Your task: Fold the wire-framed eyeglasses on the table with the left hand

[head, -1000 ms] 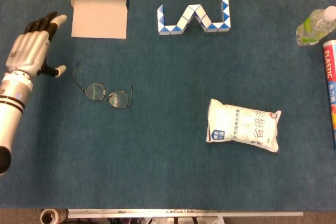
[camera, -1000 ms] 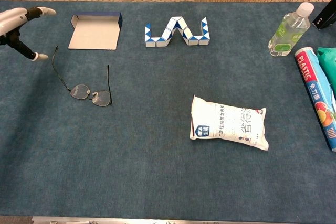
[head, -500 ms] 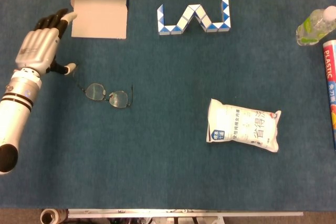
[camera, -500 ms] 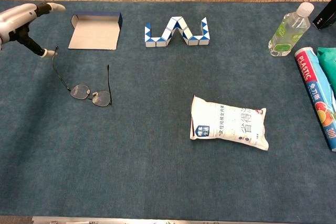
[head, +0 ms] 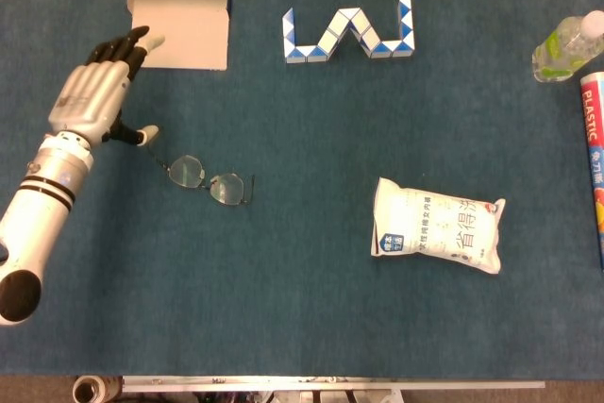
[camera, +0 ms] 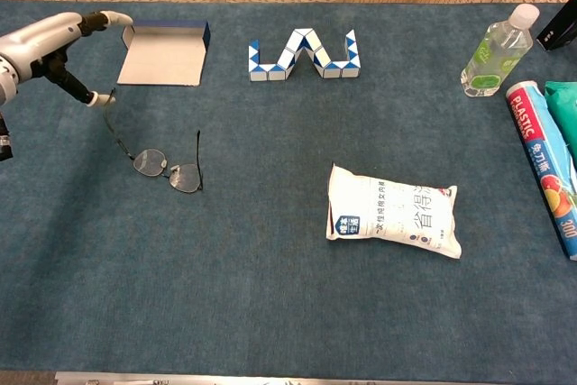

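My left hand [head: 94, 96] hovers at about ten o'clock over the table [head: 302, 309], fingers stretched forward and apart, thumb pointing down toward the near temple tip of the wire-framed eyeglasses [head: 209, 179]. In the chest view the thumb tip looks to be touching that temple end, or just beside it; I can't tell which. Nothing is clasped in the hand. My right hand shows in neither view.

The glasses lie just to the right of my hand, at four o'clock from it, lenses flat on the cloth, both temples open and pointing away from me. I judge them very light and springy: thin wire that skids on the cloth under a nudge and bends if pressed hard, with lenses that would smear or scratch. The temple is where I'd work, pushing near its free end so it swings on the hinge toward the lenses, with the frame front steadied rather than squeezed.

At two o'clock from my hand lies an open cardboard box [head: 179, 25], its flap up. Further right, a blue-and-white snake puzzle [head: 349, 30] zigzags at the far edge. At four o'clock from centre rests a white packet [head: 436, 236]. At the right edge stand a water bottle [head: 564, 46] and a plastic-wrap roll [head: 595, 158].
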